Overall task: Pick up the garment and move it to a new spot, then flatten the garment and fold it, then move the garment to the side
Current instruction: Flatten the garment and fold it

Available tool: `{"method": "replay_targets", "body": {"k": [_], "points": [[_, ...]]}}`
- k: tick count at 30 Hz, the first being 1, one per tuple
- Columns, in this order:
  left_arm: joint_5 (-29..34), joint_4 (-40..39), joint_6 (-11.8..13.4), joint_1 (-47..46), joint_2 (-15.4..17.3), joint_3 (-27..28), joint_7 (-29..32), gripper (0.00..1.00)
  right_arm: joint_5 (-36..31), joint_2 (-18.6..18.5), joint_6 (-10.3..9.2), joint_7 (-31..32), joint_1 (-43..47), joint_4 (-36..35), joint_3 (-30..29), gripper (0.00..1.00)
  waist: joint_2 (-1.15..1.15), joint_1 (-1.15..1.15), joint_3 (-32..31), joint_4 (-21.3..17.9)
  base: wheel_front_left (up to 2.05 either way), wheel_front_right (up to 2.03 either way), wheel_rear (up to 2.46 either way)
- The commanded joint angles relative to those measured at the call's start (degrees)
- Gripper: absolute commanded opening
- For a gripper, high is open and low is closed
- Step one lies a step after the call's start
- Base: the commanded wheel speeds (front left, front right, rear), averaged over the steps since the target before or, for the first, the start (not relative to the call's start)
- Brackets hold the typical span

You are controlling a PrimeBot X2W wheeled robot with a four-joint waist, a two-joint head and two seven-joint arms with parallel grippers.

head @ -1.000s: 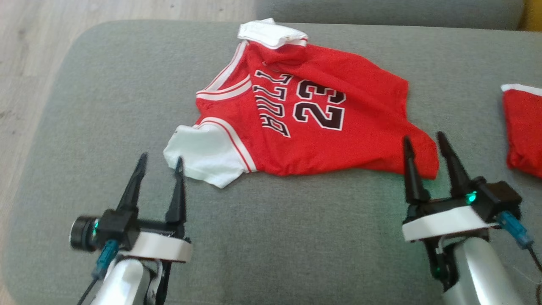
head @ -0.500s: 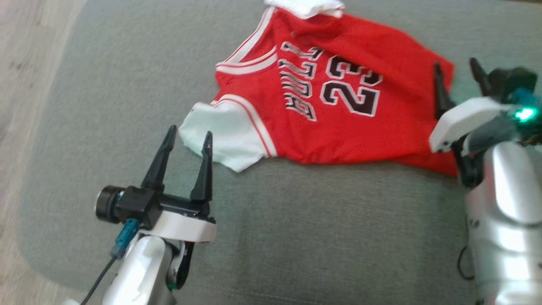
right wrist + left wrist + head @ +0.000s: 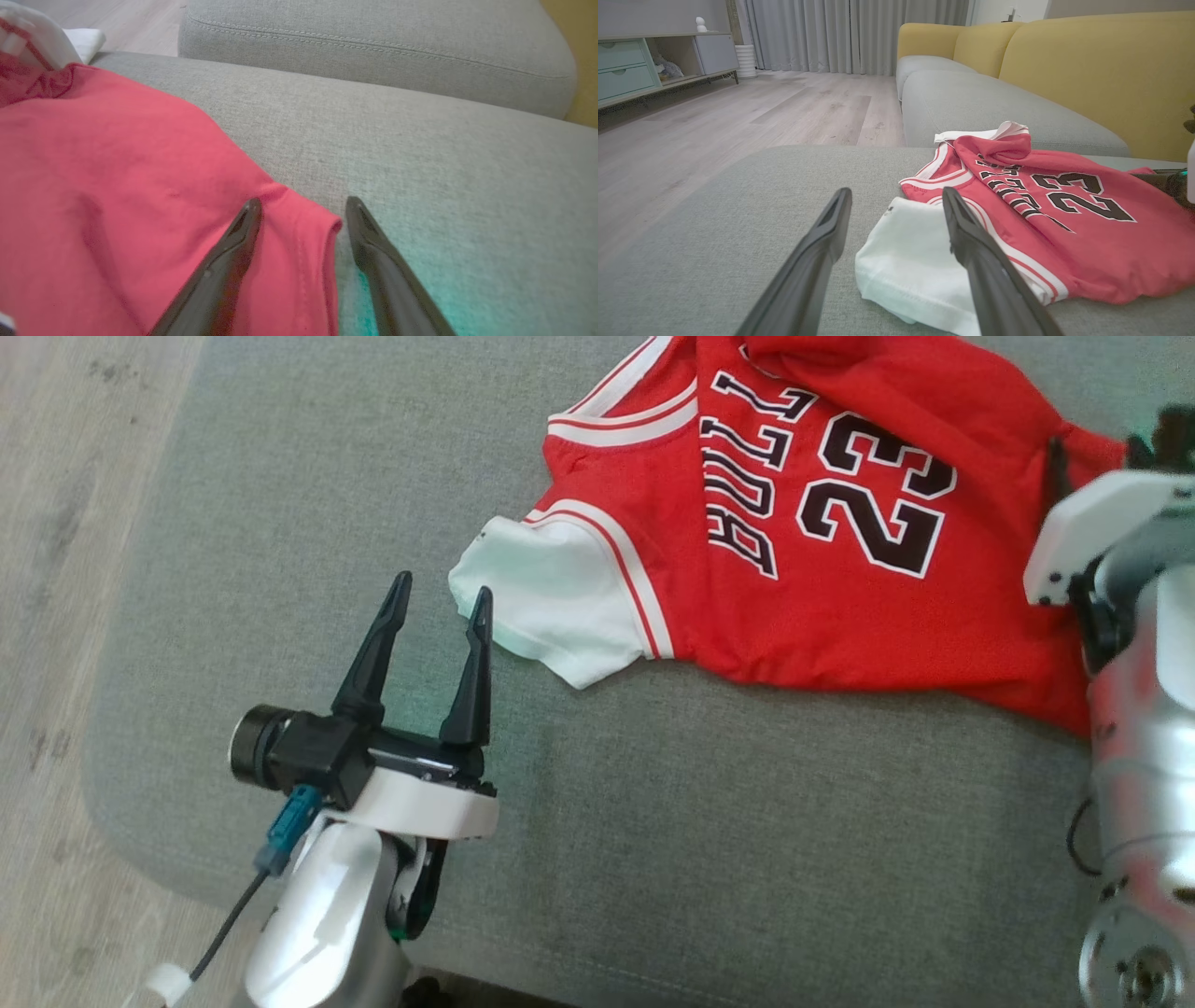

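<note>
Grey woven fabric covers the wide sofa seat (image 3: 709, 859), with pale wooden floor (image 3: 56, 569) beyond its left edge and a yellow backrest (image 3: 1087, 70) rising on the far side in the left wrist view. Across the far right part of the seat lies the garment (image 3: 803, 616), a red jersey with a black "23", loosely spread and rumpled. The left gripper (image 3: 441, 586) sits at the near left with its fingers spread and nothing between the pads. The right gripper (image 3: 303, 200) is at the garment's right end, fingers also spread, one over red cloth and one over bare seat. Whether its tips touch the fabric cannot be told. The jersey's white sleeve (image 3: 551, 607) points near-left, its edge just beside the left gripper's tips.
</note>
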Motion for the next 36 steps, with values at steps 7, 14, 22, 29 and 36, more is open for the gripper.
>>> {"method": "replay_targets", "body": {"k": [7,14,22,29,36], "points": [[1.23,-1.34,-0.80,-2.67,-0.13,2.92,-0.29,1.00,-2.68,-3.85,-0.05,-2.01,-5.96,2.71,2.79,0.00,0.00,0.00,0.36,-0.18,0.00,0.00,0.00],[1.28,-2.07,-1.37,-3.09,-0.49,2.75,-0.29,1.00,-6.03,-9.13,-0.05,-5.70,-14.56,2.64,2.19,0.00,0.00,0.00,0.90,0.65,0.00,0.00,0.00],[1.07,-2.34,-1.51,-2.87,-0.61,2.75,-0.29,1.00,-12.64,-11.43,-0.05,-8.45,-20.05,6.62,2.87,1.00,0.00,0.00,0.73,1.57,0.00,0.00,0.00],[1.09,-2.74,-0.81,-2.18,-0.62,3.54,-0.29,1.00,-13.62,-9.13,-0.05,-15.01,-19.91,8.47,0.55,1.00,0.00,0.00,-1.35,-0.27,0.00,0.00,0.00],[2.25,-2.65,-0.97,-0.65,-0.62,5.35,-0.29,1.00,-10.81,-5.08,-0.05,-21.97,-16.56,8.23,-0.29,1.00,0.00,0.00,-4.75,-4.12,0.00,0.00,0.00]]}}
